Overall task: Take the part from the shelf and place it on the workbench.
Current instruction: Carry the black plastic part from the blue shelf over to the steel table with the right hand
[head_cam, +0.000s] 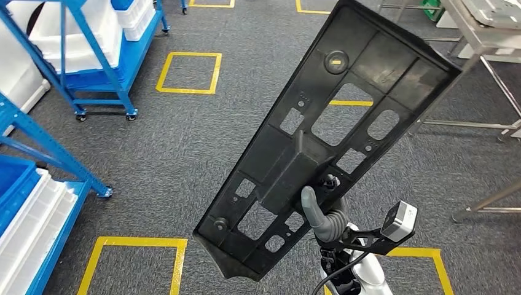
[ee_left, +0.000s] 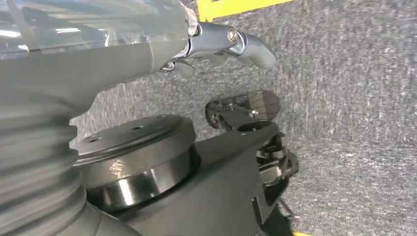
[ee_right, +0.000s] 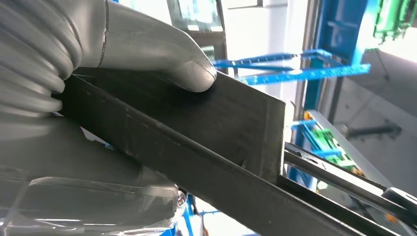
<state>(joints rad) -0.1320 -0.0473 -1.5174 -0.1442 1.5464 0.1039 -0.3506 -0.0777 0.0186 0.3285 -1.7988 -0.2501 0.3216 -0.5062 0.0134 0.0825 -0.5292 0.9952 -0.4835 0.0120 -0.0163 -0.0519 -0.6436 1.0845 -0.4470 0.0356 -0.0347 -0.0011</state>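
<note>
The part (head_cam: 289, 166) is a long black plastic panel with several cut-outs. It is held up over the carpet, tilted, with its far end pointing toward the upper right. My right hand (head_cam: 325, 218) grips its long lower-right edge near the middle, the thumb lying on the panel's face. In the right wrist view the thumb (ee_right: 162, 54) presses on the panel's face. My left hand (ee_left: 216, 44) hangs above the grey floor with nothing in it, its thumb stretched out. The metal workbench (head_cam: 485, 37) stands at the upper right.
Blue wheeled shelves (head_cam: 92, 55) with white bins (head_cam: 132, 15) stand at the upper left, and another blue rack (head_cam: 37, 184) is at the lower left. Yellow tape squares (head_cam: 189, 72) mark the grey carpet. Workbench legs (head_cam: 491, 200) reach in at the right.
</note>
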